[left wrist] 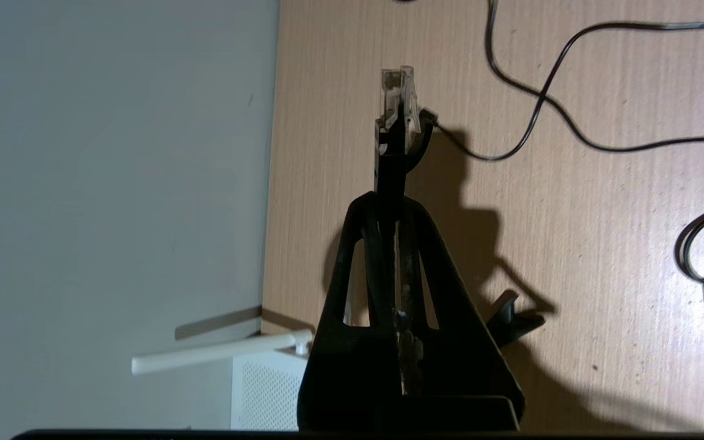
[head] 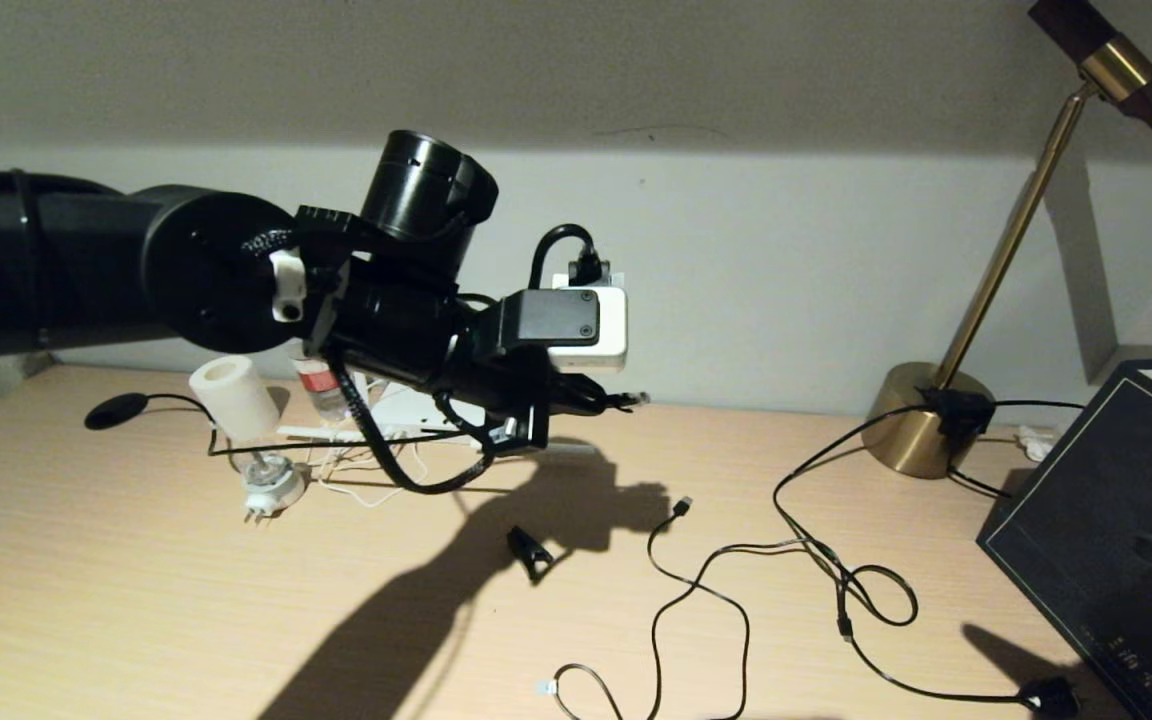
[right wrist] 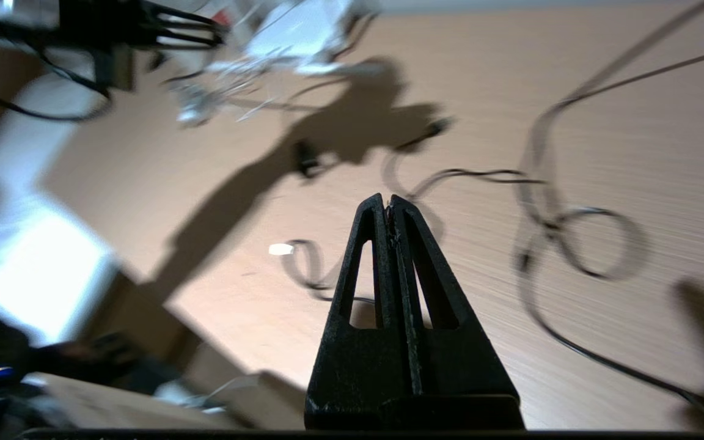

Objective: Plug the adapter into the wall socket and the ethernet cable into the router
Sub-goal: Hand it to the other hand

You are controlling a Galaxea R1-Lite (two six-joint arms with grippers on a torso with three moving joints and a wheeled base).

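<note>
My left gripper (head: 601, 401) hangs above the middle of the desk, near the wall, and is shut on the ethernet cable (head: 414, 478). The cable's clear clip connector (left wrist: 398, 96) sticks out past the fingertips (left wrist: 382, 211), and the rest runs back under the wrist to the left. Behind the arm, against the wall, lies the white router (head: 404, 407); its perforated body (left wrist: 266, 391) and one antenna (left wrist: 217, 357) show in the left wrist view. My right gripper (right wrist: 388, 201) is shut on nothing above the desk's right part. I cannot pick out the adapter or the wall socket.
A round white travel plug (head: 271, 487), a white roll (head: 233, 397) and a small bottle (head: 321, 388) crowd the router. A black clip (head: 529, 553) and thin black cables (head: 701, 590) lie mid-desk. At the right stand a brass lamp base (head: 921, 425) and a dark box (head: 1106, 530).
</note>
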